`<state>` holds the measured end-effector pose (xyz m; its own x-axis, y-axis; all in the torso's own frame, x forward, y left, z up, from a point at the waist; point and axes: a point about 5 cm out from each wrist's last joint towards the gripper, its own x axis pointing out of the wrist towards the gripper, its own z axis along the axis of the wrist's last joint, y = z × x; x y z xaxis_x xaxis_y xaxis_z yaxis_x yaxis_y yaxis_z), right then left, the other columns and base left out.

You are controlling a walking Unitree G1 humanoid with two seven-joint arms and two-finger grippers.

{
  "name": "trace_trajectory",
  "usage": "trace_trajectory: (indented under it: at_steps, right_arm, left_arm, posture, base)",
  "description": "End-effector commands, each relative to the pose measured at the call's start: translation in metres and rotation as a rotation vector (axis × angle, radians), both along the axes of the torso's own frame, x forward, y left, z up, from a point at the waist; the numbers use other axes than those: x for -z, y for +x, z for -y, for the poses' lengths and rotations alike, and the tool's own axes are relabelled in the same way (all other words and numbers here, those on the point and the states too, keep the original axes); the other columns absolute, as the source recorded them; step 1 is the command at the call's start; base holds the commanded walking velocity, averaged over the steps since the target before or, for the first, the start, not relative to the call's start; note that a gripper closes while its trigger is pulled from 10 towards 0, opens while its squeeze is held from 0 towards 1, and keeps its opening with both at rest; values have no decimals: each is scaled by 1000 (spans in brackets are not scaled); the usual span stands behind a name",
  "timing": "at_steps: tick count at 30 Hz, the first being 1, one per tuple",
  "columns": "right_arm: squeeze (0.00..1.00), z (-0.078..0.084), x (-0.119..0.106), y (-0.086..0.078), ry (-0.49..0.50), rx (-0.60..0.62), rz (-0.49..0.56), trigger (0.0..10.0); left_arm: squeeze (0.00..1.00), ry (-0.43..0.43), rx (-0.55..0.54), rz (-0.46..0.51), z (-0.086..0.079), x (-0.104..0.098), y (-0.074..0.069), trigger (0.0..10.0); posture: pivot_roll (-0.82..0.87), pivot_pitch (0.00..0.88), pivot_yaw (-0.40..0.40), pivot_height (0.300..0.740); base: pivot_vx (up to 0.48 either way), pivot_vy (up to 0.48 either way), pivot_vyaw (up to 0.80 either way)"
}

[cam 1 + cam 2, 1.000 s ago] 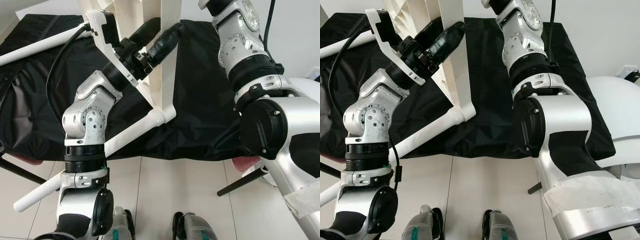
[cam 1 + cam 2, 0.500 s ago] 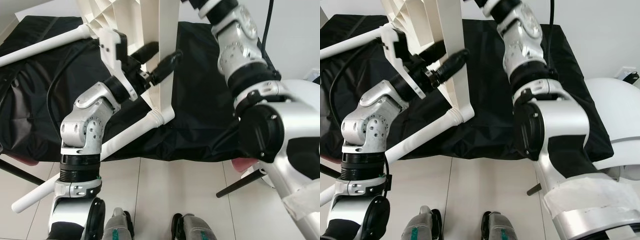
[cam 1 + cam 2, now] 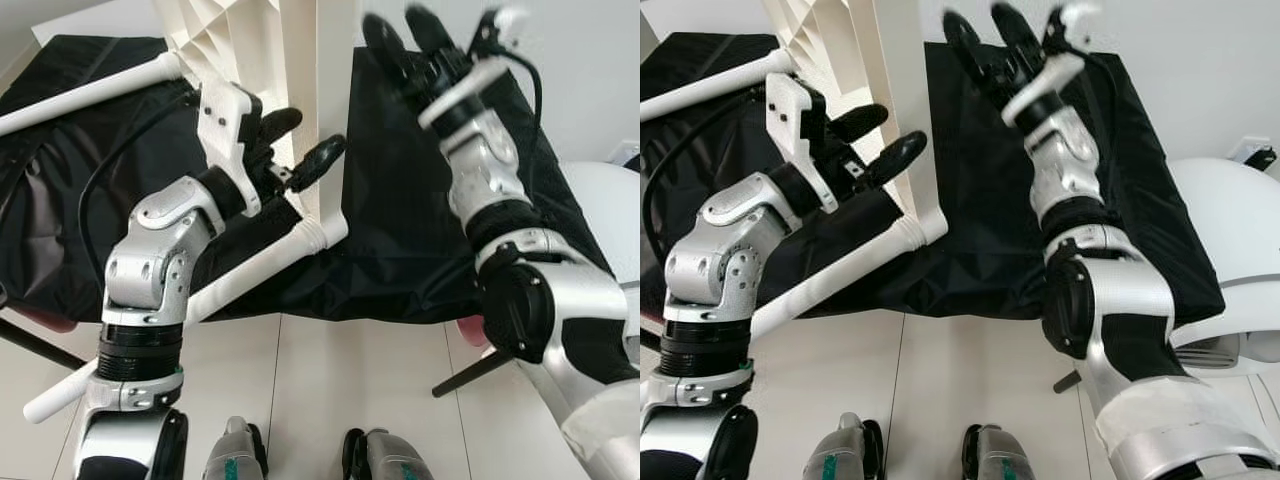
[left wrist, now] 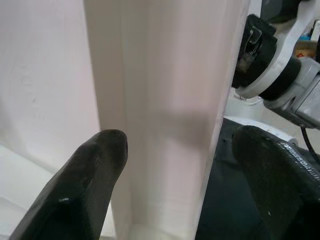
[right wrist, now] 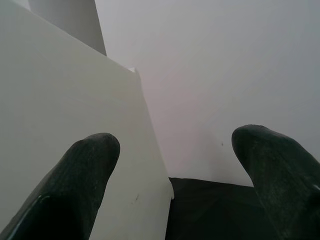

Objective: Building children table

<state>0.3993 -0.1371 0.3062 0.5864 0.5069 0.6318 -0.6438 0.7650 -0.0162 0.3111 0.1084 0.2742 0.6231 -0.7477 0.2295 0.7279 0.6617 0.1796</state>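
The white children's table top (image 3: 322,100) stands on edge on the black-covered table (image 3: 420,230), its ribbed underside (image 3: 230,40) facing left. One white leg (image 3: 240,275) runs from its lower corner down towards the floor, and another leg (image 3: 90,92) lies at the back left. My left gripper (image 3: 298,142) is open at the panel's front edge (image 4: 165,100), which appears between its fingers (image 4: 85,190); I cannot tell whether they touch it. My right gripper (image 3: 403,35) is open in the air to the right of the panel, holding nothing, with the panel's face (image 5: 65,100) beside it.
A black cloth covers the whole work table, which stands on dark metal legs (image 3: 480,365). A white rounded object (image 3: 610,190) sits at the right. The tiled floor (image 3: 330,370) and my feet (image 3: 370,455) are below the table's front edge.
My left gripper has moved down along the panel's edge and spread its fingers. My right gripper has come down into view, open, to the right of the panel.
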Motion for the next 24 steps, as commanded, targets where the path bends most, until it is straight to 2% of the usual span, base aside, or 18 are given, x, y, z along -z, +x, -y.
trace_trajectory:
  at_steps: [1, 4, 5, 13, 18, 20, 21, 22, 24]
  right_arm:
    - [0, 5, 11, -2, -13, 14, -11, 10000]
    - [0, 9, 20, -4, -19, 21, -26, 10000]
    - [0, 13, 32, -6, -32, 27, -51, 10000]
    - [0, 20, 47, -11, -56, 26, -76, 10000]
    - [0, 21, 60, -20, -89, -27, -94, 10000]
    - [0, 20, 64, -25, -106, -53, -97, 10000]
    - [0, 22, 75, -37, -143, -103, -112, 10000]
    - [0, 22, 75, -37, -143, -103, -112, 10000]
    - [0, 25, 82, -47, -168, -133, -131, 10000]
  left_arm:
    - [0, 31, -132, -25, -10, 10, 3, 10000]
    - [0, 49, -136, -31, -12, 13, 2, 10000]
    - [0, 70, -143, -35, -16, 17, 0, 10000]
    - [0, 83, -163, -43, -24, 20, -5, 10000]
    - [0, 91, -200, -61, -33, 26, -10, 10000]
    - [0, 97, -207, -63, -35, 29, -12, 10000]
    - [0, 104, -216, -80, -38, 35, -16, 10000]
    - [0, 104, -216, -80, -38, 35, -16, 10000]
    - [0, 107, -208, -89, -39, 41, -22, 10000]
  posture:
    - [25, 61, -57, 740]
    - [26, 62, -55, 740]
    - [29, 65, -55, 740]
    - [38, 69, -60, 740]
    - [48, 74, -64, 740]
    - [52, 74, -66, 740]
    - [53, 74, -65, 740]
    - [53, 74, -65, 740]
    - [50, 74, -63, 740]
  base:
    - [0, 0, 0]
    - [0, 0, 0]
    - [0, 0, 0]
    - [0, 0, 0]
    - [0, 0, 0]
    - [0, 0, 0]
    - [0, 0, 0]
    - [0, 0, 0]
    - [0, 0, 0]
